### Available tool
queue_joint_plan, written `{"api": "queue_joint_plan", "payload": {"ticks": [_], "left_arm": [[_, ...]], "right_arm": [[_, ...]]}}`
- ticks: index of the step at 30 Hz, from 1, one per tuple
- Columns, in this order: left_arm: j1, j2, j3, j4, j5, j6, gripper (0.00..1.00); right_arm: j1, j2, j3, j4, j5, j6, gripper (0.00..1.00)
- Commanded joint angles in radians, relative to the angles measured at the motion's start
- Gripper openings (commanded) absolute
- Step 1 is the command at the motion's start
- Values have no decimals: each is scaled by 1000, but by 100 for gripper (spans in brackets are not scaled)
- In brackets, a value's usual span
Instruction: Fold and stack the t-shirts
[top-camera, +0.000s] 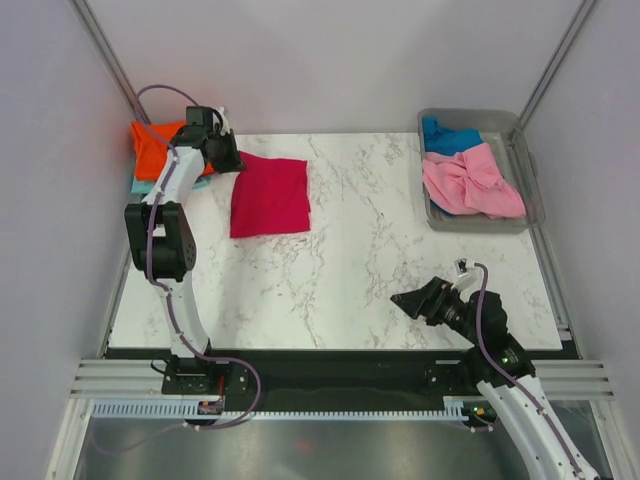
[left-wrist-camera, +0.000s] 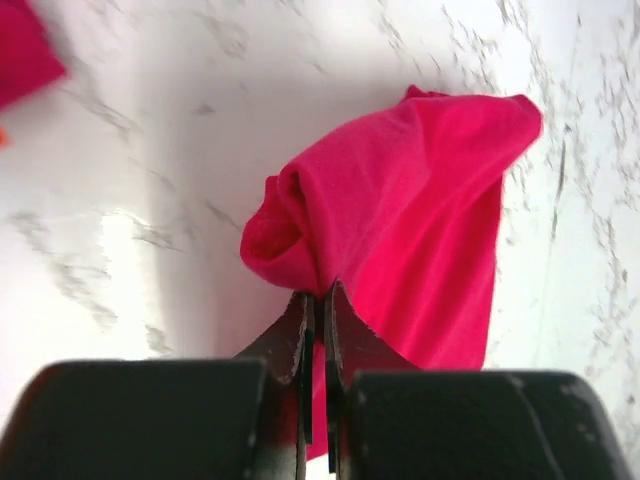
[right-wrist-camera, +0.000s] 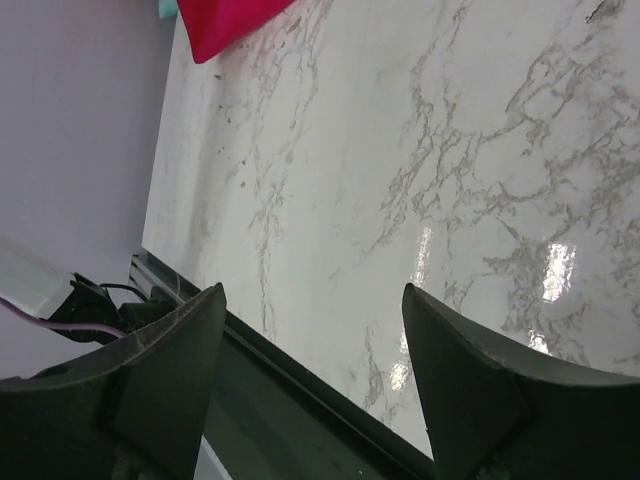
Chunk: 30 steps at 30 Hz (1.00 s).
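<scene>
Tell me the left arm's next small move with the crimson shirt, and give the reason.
Probably lift slightly and draw the crimson shirt left toward the orange shirt. The left pincer is shut on a bunched edge of it, the shirt lies folded in a rectangle, and the orange one sits just beside it in the far left corner.

Five shirts: a crimson shirt (top-camera: 270, 195) upper centre-left, an orange shirt (top-camera: 153, 145) and a teal shirt (top-camera: 143, 185) upper left, a blue shirt (top-camera: 450, 135) and a pink shirt (top-camera: 470, 180) upper right. One tub (top-camera: 480, 115). Two grippers: left gripper (left-wrist-camera: 318, 300), right gripper (right-wrist-camera: 312, 295). One worktop (top-camera: 380, 260).
</scene>
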<state>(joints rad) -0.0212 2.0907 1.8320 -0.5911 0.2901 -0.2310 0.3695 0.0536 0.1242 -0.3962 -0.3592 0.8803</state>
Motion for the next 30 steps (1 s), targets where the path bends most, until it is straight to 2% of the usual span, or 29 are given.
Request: {"api": "queue_joint_plan", "payload": {"ticks": [1,5,6,7,8,9,11,12,15,17,23,30], "left_arm": [[20,-76,78,-49,-89,117,2],[58,-116,140,-49,-114,134,2],[69,-119,153,-47,-121,134,2],[72,-127,164,-46,-121,133,2],[75,-136,189,-42,-121,137,2],[78,-141,203,-39,-129,142,2],[84,-139,251,-39,-131,150,2],[89,-139,263,-39,-128,151,2],[112,-143,308,-41,-102,154,2],[135,-147,335,-41,-74,165,2],[239,-104,438,-56,128,145,2],[290,-1,585,-55,293,137,2]], "right_arm": [[11,54,-97,78,58,-20,79],[52,286,-35,133,239,-50,83],[128,443,-9,149,370,-38,86],[188,528,29,164,455,-43,87],[338,610,139,151,573,-50,89],[411,758,202,137,767,-66,92],[574,886,360,100,938,-83,95],[613,984,391,99,1048,-92,96],[698,1093,445,141,1103,-103,95],[739,1109,453,143,1149,-93,95],[743,1016,376,210,1120,-119,95],[724,1011,356,252,1076,-136,95]]}}
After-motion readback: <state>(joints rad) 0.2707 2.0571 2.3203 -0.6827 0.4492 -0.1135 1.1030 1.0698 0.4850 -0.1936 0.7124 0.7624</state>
